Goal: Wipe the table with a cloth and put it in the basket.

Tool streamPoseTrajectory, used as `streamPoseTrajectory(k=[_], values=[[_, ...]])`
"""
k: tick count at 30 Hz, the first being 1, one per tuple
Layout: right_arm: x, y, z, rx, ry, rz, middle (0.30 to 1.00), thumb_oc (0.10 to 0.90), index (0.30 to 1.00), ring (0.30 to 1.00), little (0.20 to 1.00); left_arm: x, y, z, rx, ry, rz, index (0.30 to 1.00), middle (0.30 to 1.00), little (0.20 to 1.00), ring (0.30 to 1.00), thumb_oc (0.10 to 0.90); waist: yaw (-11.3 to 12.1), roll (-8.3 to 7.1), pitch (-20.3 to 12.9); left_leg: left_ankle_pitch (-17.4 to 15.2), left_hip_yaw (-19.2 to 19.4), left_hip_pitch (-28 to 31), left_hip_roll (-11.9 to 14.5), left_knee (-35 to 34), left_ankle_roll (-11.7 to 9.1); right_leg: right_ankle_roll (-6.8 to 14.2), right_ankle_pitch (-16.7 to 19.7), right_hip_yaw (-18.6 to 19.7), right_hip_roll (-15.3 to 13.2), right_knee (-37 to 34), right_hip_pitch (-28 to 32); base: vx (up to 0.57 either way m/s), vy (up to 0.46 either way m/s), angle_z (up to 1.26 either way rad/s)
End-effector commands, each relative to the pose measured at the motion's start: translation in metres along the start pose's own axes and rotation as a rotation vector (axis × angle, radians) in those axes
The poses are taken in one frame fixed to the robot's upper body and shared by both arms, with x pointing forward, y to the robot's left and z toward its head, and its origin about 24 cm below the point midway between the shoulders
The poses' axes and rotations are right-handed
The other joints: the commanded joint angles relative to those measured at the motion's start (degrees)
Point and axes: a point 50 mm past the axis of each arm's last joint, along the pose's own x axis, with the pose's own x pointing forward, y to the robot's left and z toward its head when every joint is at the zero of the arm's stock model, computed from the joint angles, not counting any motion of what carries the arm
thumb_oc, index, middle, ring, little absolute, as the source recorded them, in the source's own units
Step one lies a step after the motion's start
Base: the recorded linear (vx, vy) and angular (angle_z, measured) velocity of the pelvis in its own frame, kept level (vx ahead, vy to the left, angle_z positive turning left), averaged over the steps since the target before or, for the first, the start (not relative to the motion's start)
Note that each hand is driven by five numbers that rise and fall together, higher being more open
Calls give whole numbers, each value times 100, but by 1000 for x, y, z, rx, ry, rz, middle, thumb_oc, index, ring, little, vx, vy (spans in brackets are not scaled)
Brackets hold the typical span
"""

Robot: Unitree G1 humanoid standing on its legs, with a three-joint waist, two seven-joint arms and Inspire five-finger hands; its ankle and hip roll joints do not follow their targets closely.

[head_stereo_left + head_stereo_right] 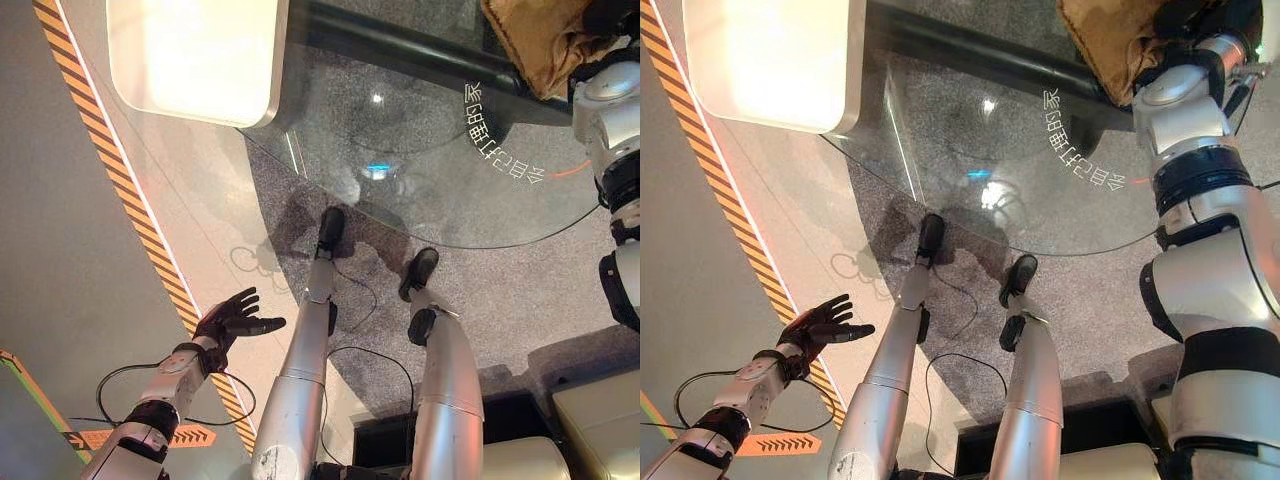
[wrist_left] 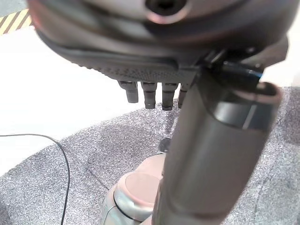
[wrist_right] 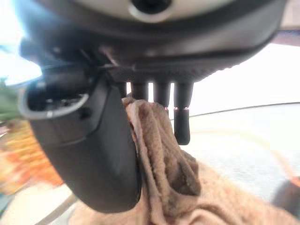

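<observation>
My right hand pinched the brown cloth between thumb and fingers at the upper right, on the glass table. My left hand hung spread, lower left. I judged the bunched cloth could slip loose.

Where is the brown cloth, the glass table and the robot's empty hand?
cloth (image 1: 1102, 40): right eye view, on its folded middle.
glass table (image 1: 450, 190): left eye view, bare glass near the edge.
left hand (image 1: 228, 322): left eye view, on the palm.

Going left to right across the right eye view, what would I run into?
Striped floor line → open left hand → glass table → brown cloth under the right hand.
</observation>
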Motion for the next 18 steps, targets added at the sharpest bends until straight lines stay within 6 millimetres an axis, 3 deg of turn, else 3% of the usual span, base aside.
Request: streamPoseTrajectory(k=[1, 6, 18], values=[[5, -26, 59, -19, -362, -27, 300, 100, 300, 300, 200, -14, 12, -38, -58, 109, 62, 900, 900, 900, 900, 800, 173, 72, -64, -948, 660, 395, -441, 530, 524, 15, 613, -71, 528, -1297, 620, -5, 3, -5], [-25, 8, 80, 24, -464, 150, 300, 100, 300, 300, 200, -12, 6, -42, -47, 113, 54, 900, 900, 900, 900, 800, 223, 110, -64, -942, 658, 397, -453, 537, 518, -2, 555, -111, 512, -1246, 624, -1, -1, -3], [-100, 72, 90, 81, -525, 520, 300, 100, 300, 300, 200, -6, -10, -47, -50, 111, 32, 900, 900, 900, 900, 800, 277, 178, -64, -872, 716, 360, -464, 498, 519, -59, 474, -162, 524, -1204, 589, 0, 0, 0]])
